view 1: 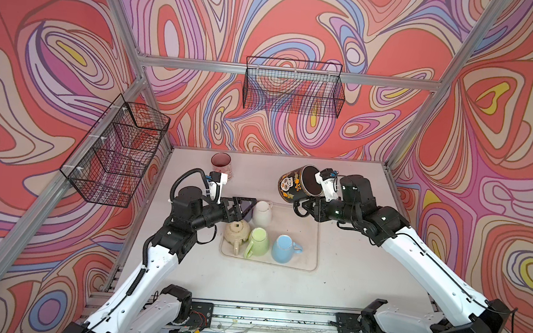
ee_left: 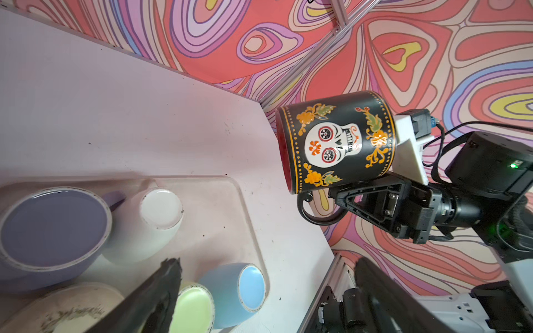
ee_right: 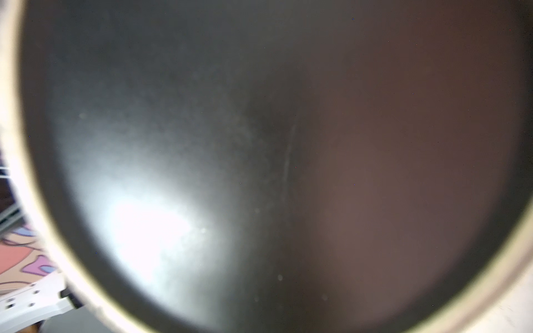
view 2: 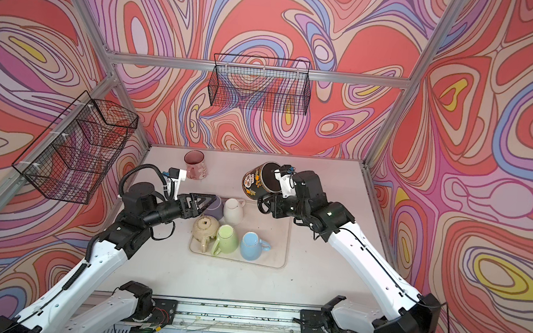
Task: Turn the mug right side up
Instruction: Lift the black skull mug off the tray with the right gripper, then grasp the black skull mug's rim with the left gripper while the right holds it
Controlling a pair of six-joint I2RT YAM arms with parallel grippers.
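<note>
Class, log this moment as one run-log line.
right gripper: shut on skull mug handle, mug lifted sideways | left gripper: open over tray

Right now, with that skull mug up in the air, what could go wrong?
1. The right fingers pinch the skull mug only by its thin handle while it hangs tilted above the table; it might swivel or slip and fall.
2. It hangs near the tray of upside-down mugs, so lowering it could knock the white mug.
3. The open left fingers hover well above the purple mug and might bump it if lowered.
</note>
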